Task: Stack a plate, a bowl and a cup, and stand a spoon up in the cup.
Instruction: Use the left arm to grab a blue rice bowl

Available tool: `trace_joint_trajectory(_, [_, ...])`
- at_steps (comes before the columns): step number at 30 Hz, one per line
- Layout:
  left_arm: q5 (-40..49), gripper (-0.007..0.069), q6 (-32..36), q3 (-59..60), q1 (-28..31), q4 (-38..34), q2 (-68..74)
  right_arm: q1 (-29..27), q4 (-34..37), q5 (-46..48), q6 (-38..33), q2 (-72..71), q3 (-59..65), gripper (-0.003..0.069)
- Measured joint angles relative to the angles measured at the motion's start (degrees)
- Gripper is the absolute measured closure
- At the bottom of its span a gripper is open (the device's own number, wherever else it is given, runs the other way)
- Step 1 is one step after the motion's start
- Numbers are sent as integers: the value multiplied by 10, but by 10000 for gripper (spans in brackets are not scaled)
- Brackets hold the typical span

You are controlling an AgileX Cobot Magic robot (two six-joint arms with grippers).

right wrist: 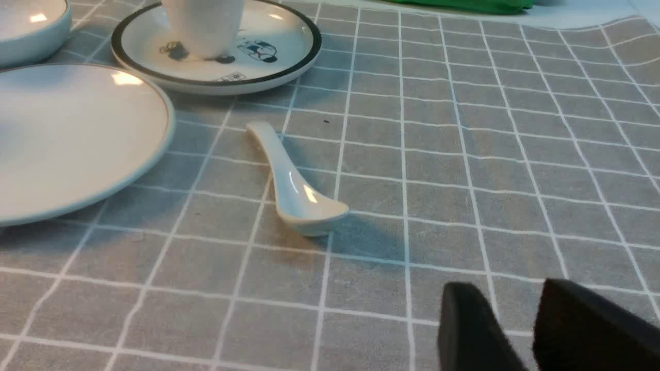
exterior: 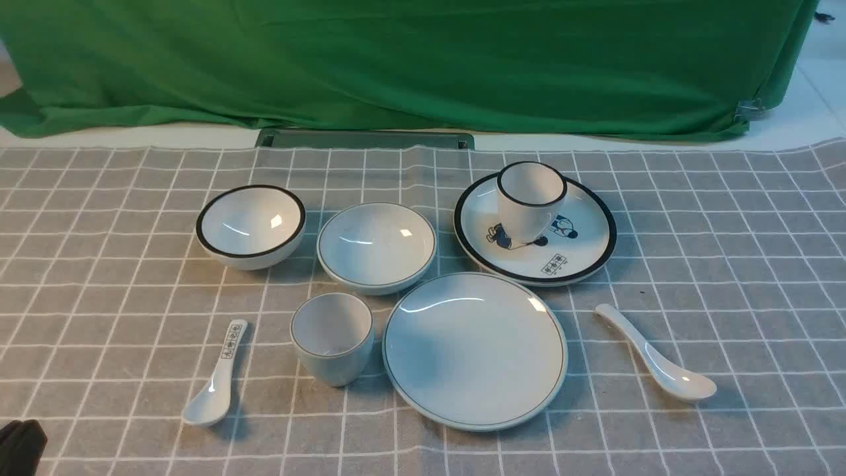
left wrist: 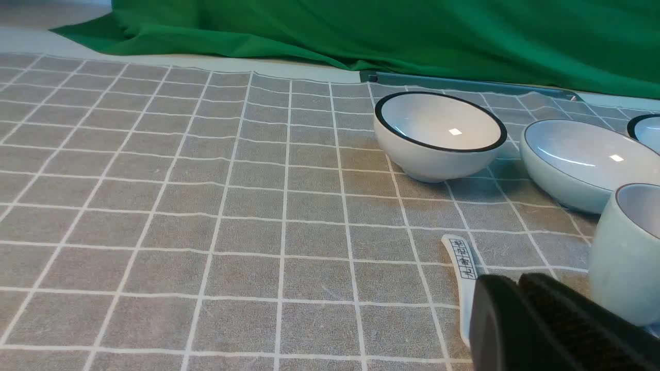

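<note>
Nearest, my left pincer (left wrist: 515, 291) sits clenched on nothing, my right pincer (right wrist: 508, 299) slightly parted, empty. Plate (exterior: 474, 349), bowl (exterior: 377, 246), cup (exterior: 332, 337) and spoon (exterior: 657, 362) lie unstacked. I might grab the black-rimmed bowl (exterior: 251, 226) by mistake.

Deep black-rimmed bowl (exterior: 251, 226) upright, left rear of desk. Cartoon plate (exterior: 581, 248), thick black rim, right rear; black-rimmed cup (exterior: 531, 201) upright on it. Printed-handle spoon (exterior: 218, 377) lies front left. Grey checked cloth (exterior: 727, 231) covers desk; green drape (exterior: 410, 59) behind.
</note>
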Motion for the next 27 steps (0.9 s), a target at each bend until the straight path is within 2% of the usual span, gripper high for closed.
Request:
trace_joint_trajectory(23, [-8, 608, -2, 0, 0, -3, 0, 0, 0, 0, 0, 0, 0, 418])
trace_joint_trajectory(25, [-31, 608, -18, 0, 0, -47, 0, 0, 0, 0, 0, 0, 0, 418])
trace_joint_trajectory(27, [-68, 608, -45, 0, 0, -126, 0, 0, 0, 0, 0, 0, 0, 418])
